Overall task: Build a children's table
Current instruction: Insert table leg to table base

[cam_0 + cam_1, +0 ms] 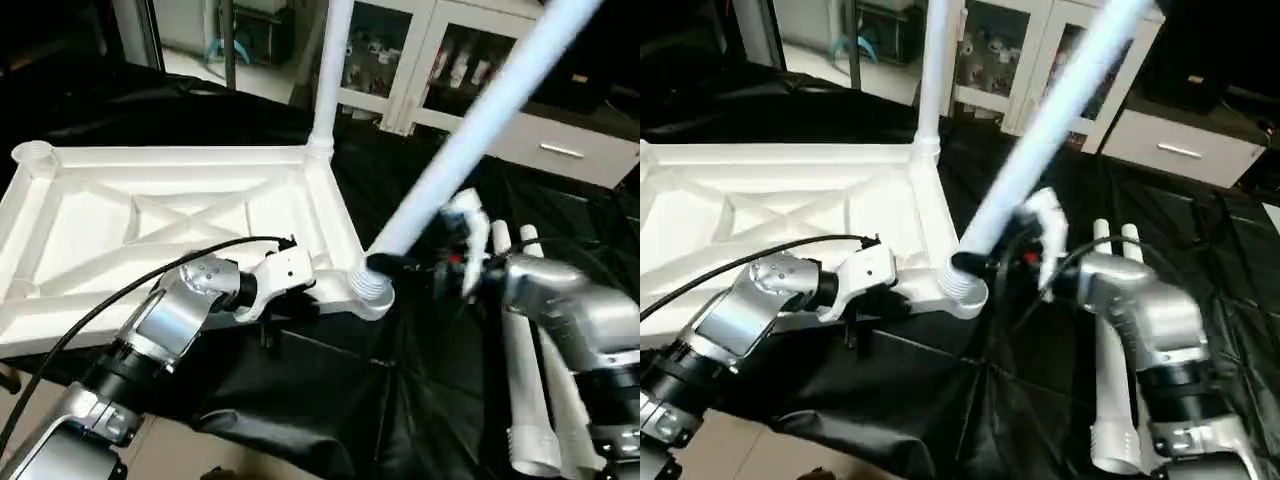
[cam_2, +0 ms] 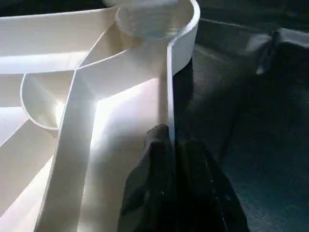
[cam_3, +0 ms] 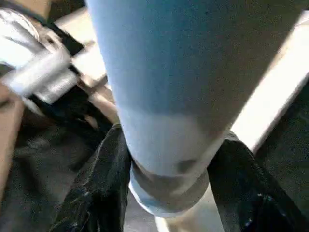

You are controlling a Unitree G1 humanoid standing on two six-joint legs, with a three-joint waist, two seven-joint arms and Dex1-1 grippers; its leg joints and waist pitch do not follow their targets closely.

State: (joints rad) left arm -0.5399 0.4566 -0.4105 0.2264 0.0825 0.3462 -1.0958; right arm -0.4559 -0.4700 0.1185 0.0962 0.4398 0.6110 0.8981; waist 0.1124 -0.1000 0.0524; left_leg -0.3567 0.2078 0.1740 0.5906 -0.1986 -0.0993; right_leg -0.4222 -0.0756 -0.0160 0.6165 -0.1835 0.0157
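With the left gripper (image 1: pixel 290 300) fingers clenched on the tabletop (image 1: pixel 150 215) rim, the right gripper (image 1: pixel 400 262) fingers grasped a tilted leg (image 1: pixel 470 140), which needed straightening over the corner socket (image 1: pixel 368 287) before seating.

Tabletop (image 1: pixel 80 250): white plastic, underside w/ ribbed X-brace pattern, round corner socket (image 1: pixel 371 290) w/ ringed grooves, also white. Legs: one upright at far corner (image 1: pixel 331 70), white; one tilted (image 1: pixel 480 125), white w/ pale blue cast; two more lying at right (image 1: pixel 530 370), white. Counter (image 1: pixel 330 400) cover: black, creased, faint sheen. Left hand (image 2: pixel 171 193) fingers: black; right hand (image 3: pixel 169 183) fingers: black too. Forearms: silver w/ black joints; wrist housings white; small red spot by right wrist. Cable on left arm (image 1: pixel 130 285): black. Cabinet (image 1: pixel 450 60) behind: white frames, glass doors. Floor at near left: beige.
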